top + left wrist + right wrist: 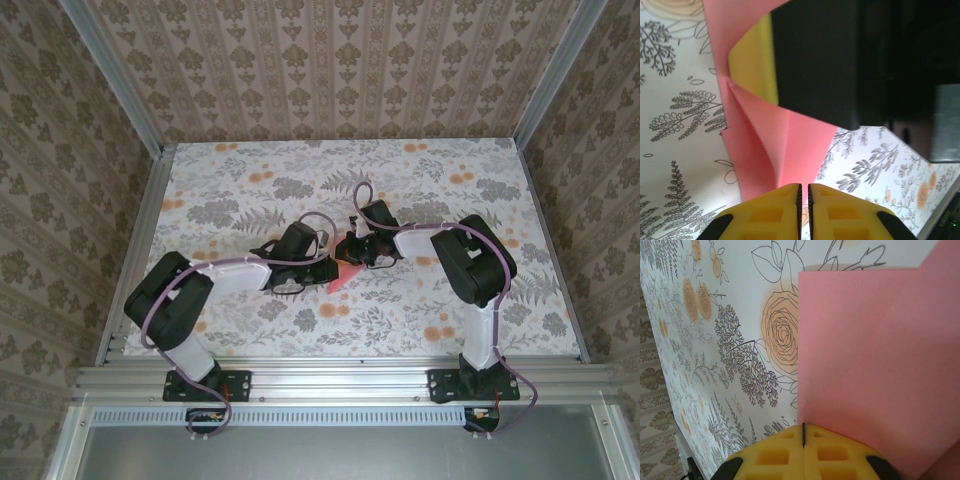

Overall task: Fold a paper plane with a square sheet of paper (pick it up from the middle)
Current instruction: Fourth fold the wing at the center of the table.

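The square sheet of paper [340, 278] is salmon pink and folded into a pointed shape at the middle of the table, between both grippers. My left gripper [328, 268] reaches it from the left. In the left wrist view the left gripper [804, 186] has its yellow fingers drawn together to a thin slit at the near edge of the creased paper [790, 145]. My right gripper [352, 252] comes from the far right. Its yellow finger [755, 60] lies against the paper's middle. In the right wrist view the right gripper [803, 426] is shut on the straight edge of the paper [875, 350].
The table [250, 190] wears a floral cloth with orange printed roses [782, 332] and grey ferns. Patterned walls and aluminium rails [135, 245] close it in on three sides. Both arm bases [205, 380] sit at the near edge.
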`<move>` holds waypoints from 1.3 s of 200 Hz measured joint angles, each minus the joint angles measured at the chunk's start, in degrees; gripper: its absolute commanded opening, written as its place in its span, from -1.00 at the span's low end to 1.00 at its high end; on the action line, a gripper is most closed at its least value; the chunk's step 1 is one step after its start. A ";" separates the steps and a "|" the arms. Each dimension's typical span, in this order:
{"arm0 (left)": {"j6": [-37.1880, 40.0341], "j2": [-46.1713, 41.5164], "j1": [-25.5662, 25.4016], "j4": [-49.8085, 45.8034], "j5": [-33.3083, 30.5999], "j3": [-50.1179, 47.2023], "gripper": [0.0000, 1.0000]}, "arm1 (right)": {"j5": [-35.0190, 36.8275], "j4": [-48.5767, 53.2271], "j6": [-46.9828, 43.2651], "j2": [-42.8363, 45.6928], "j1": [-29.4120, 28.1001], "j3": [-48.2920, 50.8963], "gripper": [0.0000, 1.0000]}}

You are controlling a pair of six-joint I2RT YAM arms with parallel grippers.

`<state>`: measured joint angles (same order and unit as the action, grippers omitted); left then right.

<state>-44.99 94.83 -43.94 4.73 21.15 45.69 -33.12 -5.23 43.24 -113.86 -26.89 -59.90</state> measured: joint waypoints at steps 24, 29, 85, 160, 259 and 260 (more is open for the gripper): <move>0.00 1.29 0.00 0.20 0.04 0.00 -0.75 | 0.00 0.02 -0.02 0.00 0.00 0.00 -0.85; 0.00 1.53 0.00 0.26 0.04 0.00 -0.75 | 0.00 0.02 0.00 0.00 0.00 0.00 -0.85; -0.39 2.64 -0.02 2.89 0.04 -1.49 -0.78 | 0.00 0.00 -0.02 0.00 0.00 0.02 -0.85; -2.23 4.17 -1.46 8.61 0.48 -4.55 -0.75 | -0.37 -0.44 -0.66 0.00 0.00 0.28 -0.85; -2.49 -3.28 -1.46 5.68 1.25 -4.81 -0.68 | -0.37 -0.42 -1.11 0.00 0.00 0.33 -0.85; -2.51 -3.26 -1.46 5.73 1.29 -4.81 -0.68 | -0.37 -0.42 -1.14 0.00 0.00 0.33 -0.85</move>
<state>-47.51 91.57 -45.41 10.46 22.44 40.88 -33.50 -5.65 42.11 -113.86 -26.89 -59.57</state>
